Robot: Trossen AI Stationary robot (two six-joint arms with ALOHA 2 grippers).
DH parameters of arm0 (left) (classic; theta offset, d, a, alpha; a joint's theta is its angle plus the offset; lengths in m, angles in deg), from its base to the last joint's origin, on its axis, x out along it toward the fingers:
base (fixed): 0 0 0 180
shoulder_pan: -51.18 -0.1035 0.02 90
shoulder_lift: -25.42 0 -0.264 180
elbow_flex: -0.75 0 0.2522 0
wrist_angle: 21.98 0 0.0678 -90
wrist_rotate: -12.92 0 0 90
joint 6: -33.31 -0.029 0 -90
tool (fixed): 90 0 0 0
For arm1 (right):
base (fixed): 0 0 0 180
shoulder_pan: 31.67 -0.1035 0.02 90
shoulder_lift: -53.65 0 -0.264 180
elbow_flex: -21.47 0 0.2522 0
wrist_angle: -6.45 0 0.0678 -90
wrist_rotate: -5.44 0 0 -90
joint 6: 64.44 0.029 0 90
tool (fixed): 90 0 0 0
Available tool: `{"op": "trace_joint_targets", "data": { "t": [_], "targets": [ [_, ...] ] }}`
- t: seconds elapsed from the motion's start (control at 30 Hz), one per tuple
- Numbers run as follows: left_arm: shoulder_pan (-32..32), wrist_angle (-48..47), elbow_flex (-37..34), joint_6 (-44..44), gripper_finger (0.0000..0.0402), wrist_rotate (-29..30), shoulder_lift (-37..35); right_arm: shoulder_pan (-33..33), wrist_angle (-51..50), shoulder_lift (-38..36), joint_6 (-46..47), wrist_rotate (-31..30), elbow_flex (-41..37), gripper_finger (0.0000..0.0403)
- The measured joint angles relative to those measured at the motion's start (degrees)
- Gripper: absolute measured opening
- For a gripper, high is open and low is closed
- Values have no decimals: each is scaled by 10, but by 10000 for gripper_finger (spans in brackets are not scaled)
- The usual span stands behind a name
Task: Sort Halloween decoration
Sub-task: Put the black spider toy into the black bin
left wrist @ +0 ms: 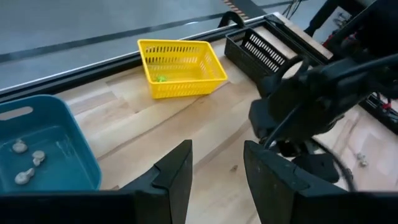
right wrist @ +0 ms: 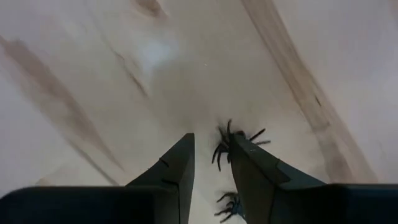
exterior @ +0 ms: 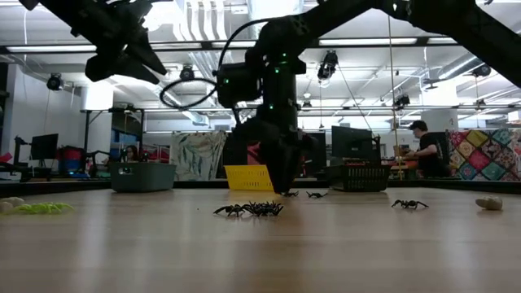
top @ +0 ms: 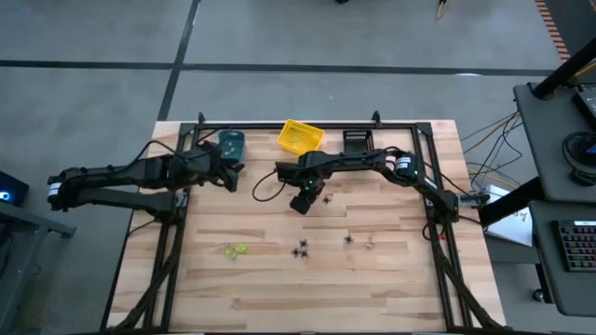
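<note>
Fingers [right wrist: 245, 168] of the right arm, parted, straddle a black spider [right wrist: 231, 144] (spindly-legged).

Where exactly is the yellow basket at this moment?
In the high view, the yellow basket sits at the table's far edge near the middle, between the teal bin on its left and the black basket on its right.

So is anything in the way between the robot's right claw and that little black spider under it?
Nothing visible is. The right gripper points down at the wooden table, its fingers apart, with the black spider right at their tips. Only bare wood surrounds it; a second spider lies close by.
</note>
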Motion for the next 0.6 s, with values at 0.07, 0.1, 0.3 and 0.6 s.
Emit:
{"op": "trace_joint_targets", "data": {
  "t": [0.07,0.1,0.3,0.6],
  "targets": [
    [0,1,0,0,127,4,3,0,-2,8,0,0,1,98],
    [0,1,0,0,127,9,4,0,-1,12,0,0,1,97],
    [0,5,0,0,127,14,8,0,4,20,-17,2,2,59],
    [0,6,0,0,127,24,11,0,7,11,-35,8,9,9]
  ]
}}
